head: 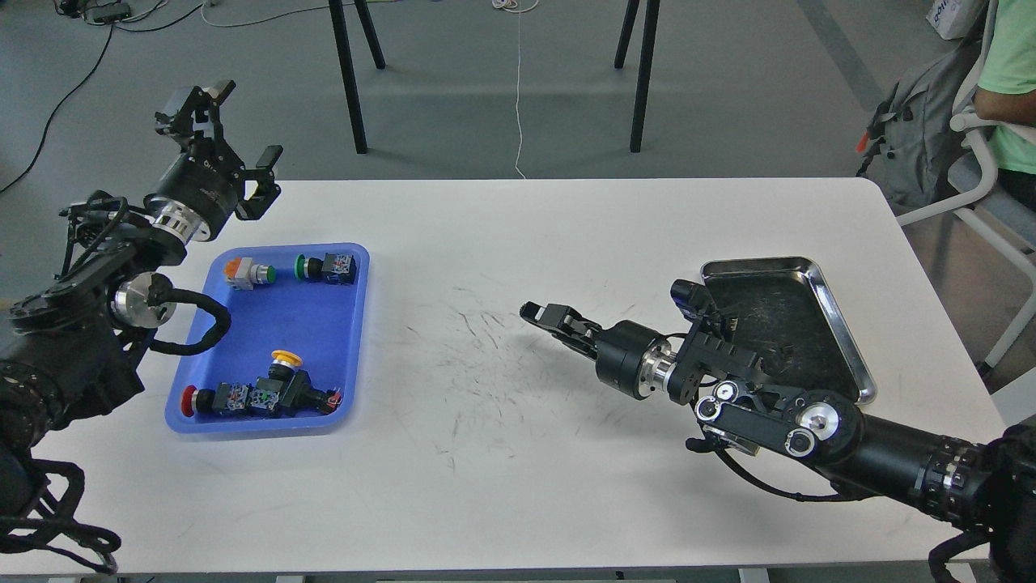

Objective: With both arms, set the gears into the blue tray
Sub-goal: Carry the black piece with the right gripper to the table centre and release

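White tabletop (502, 243) is filling most of your view, its middle scuffed with fine dark scratches, and grey floor with black stand legs (350, 77) is showing beyond the far edge. At the upper right you are catching a seated person in a green shirt (1012, 73) beside a grey backpack (914, 138).

You are looking at the blue tray (340, 348) sitting on the left part of the table. It is holding colour-capped push-button switches (267, 393): an orange one and a green one along the far side, and a red one and a yellow one bunched with others along the near side. No gears are making themselves out in this view, neither in the tray nor on the table.

Your left gripper (231, 138) is hanging raised beyond the far left corner of the blue tray, its fingers standing clearly spread apart with nothing between them. A black cable from that arm is looping over the tray's left rim.

Your right gripper (544, 314) is reaching leftward low over the scratched middle of the table, well apart from the blue tray. It is showing dark and nearly end-on, so you cannot tell whether its fingers are parted or pressed together, nor whether anything is pinched there.

Behind that wrist, the silver metal tray (842, 324) is lying on the right part of the table, its dark bottom scratched.
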Motion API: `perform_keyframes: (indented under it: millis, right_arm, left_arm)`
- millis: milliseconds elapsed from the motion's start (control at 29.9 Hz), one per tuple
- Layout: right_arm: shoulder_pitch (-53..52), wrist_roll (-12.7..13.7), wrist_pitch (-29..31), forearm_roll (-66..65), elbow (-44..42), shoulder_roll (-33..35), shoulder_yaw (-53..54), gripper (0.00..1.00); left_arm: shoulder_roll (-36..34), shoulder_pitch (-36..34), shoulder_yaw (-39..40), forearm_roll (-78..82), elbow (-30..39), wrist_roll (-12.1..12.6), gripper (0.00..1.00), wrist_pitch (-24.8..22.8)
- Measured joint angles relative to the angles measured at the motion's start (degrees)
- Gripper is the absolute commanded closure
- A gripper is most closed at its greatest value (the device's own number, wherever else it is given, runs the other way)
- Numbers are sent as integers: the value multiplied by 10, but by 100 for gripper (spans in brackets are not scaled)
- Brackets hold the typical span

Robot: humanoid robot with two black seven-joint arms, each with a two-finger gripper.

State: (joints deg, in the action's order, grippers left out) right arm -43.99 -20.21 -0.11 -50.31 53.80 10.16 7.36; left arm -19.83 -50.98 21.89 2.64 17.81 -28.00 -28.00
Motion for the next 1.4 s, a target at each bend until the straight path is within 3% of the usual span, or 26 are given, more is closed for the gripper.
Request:
perform_keyframes:
  millis: [334, 769, 869, 970, 1070, 1170, 1271, 1404]
  right_arm:
    - [-2, 0, 68, 14, -29, -41, -8, 96]
    - [4, 0, 93, 14, -53, -74, -23, 93]
    - [4, 0, 93, 14, -54, -74, -24, 86]
    - [4, 0, 93, 14, -55, -74, -26, 72]
    - [5, 2, 93, 13, -55, -74, -26, 66]
    - [5, 3, 93, 13, -55, -73, -26, 43]
    - [6, 3, 96, 13, -55, -72, -26, 39]
    - [6, 4, 101, 14, -55, -70, -26, 26]
  left_arm:
    - [-6, 0, 1, -1, 3, 0, 0, 0]
    - [-14, 0, 1, -1, 4, 0, 0, 0]
    - [-14, 0, 2, -1, 4, 0, 0, 0]
    - [-14, 0, 2, -1, 4, 0, 0, 0]
    - [-15, 0, 2, -1, 4, 0, 0, 0]
    - [-16, 0, 2, -1, 4, 0, 0, 0]
    - [-16, 0, 2, -1, 4, 0, 0, 0]
    - [-16, 0, 1, -1, 4, 0, 0, 0]
